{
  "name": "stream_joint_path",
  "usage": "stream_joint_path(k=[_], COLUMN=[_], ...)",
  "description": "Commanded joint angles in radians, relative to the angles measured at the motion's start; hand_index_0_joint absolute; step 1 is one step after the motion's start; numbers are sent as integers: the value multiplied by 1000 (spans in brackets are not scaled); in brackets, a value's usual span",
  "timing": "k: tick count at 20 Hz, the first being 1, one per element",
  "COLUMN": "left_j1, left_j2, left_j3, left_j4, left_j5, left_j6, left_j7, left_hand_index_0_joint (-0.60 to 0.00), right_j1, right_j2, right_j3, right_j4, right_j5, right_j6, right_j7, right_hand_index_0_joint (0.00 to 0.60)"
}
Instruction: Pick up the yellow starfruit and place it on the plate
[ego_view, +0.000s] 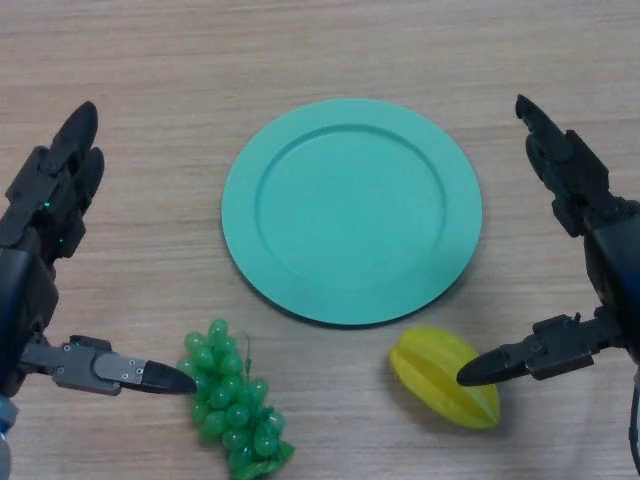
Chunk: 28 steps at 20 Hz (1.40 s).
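Note:
The yellow starfruit (440, 378) lies on the wooden table near the front, just below the right edge of the teal plate (351, 210). The plate is empty and sits at the table's middle. My right hand (578, 190) is open at the right; its fingers point up beside the plate and its thumb tip hovers near the starfruit's right side. My left hand (48, 200) is open at the left edge, clear of the plate, its thumb pointing toward the grapes.
A bunch of green grapes (232, 400) lies at the front, left of the starfruit and right by my left thumb tip. Bare table lies behind the plate.

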Motion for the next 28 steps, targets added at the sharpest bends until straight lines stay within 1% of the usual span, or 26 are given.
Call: stream_joint_path(k=[1, 9, 10, 11, 12, 14, 15, 16, 18, 21, 25, 26, 28], left_j1=[-21, -17, -17, -17, -20, -33, -39, -50, -58, -58, -58, -57, -58], left_j2=[43, 38, 37, 38, 39, 43, 44, 46, 50, 51, 51, 51, 49], left_j3=[58, 51, 49, 48, 42, 35, 32, 26, 22, 16, 9, 11, 11], left_j4=[-45, -69, -68, -66, -55, -53, -46, -29, -8, 2, 8, 12, 11], left_j5=[-3, -15, -12, -11, -3, 13, 18, 15, 10, 10, 20, 16, 5], left_j6=[-114, -84, -80, -78, -69, -43, -55, -84, -108, -107, -101, -110, -97], left_j7=[58, 51, 51, 48, 48, 62, 71, 88, 101, 103, 102, 102, 107], left_hand_index_0_joint=[0, 0, 0, 0, 0, 0, 0, 0, 0, 0, 0, 0, 0], right_j1=[-38, -22, -6, -1, 8, 18, 21, 35, 53, 77, 102, 99, 92], right_j2=[-15, -11, -6, -6, -11, -5, -3, -2, 3, 8, 11, 8, 13], right_j3=[-35, -24, -10, -4, 11, 23, 27, 48, 76, 113, 168, 181, 189], right_j4=[-57, -74, -102, -113, -122, -114, -112, -93, -77, -89, -72, -45, 3], right_j5=[27, 15, -2, -18, -110, -177, -188, -241, -298, -337, -388, -432, -464], right_j6=[-84, -66, -7, 14, 29, 30, 34, 39, 47, 84, 118, 119, 113], right_j7=[-27, -24, -32, -35, -39, -50, -53, -61, -72, -69, -102, -122, -147], right_hand_index_0_joint=[0, 0, 0, 0, 0, 0, 0, 0, 0, 0, 0, 0, 0])
